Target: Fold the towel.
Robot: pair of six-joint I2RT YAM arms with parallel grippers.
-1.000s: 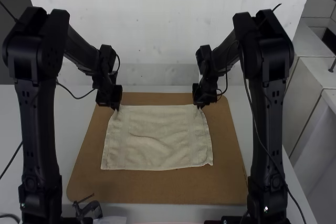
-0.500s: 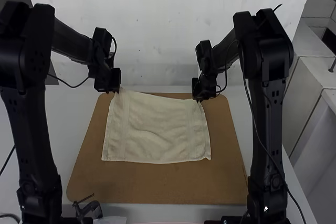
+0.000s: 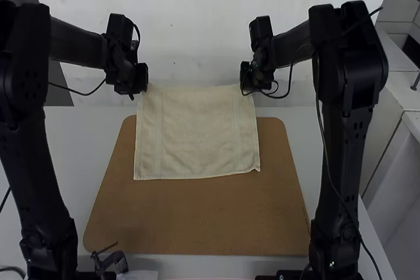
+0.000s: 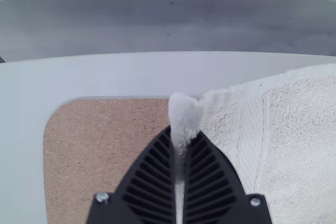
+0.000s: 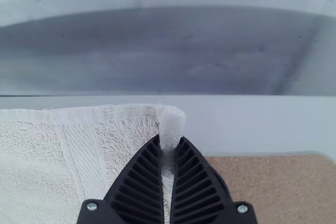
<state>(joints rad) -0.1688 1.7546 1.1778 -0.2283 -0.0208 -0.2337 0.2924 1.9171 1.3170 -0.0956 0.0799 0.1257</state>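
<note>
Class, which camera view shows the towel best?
The high view: the towel appears nearly whole, spread out. The left wrist view shows one pinched corner and nearby cloth close up, the right wrist view the other corner.

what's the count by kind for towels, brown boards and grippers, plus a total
Towel: 1
Brown board: 1
Grippers: 2 (left gripper, right gripper)
Total: 4
</note>
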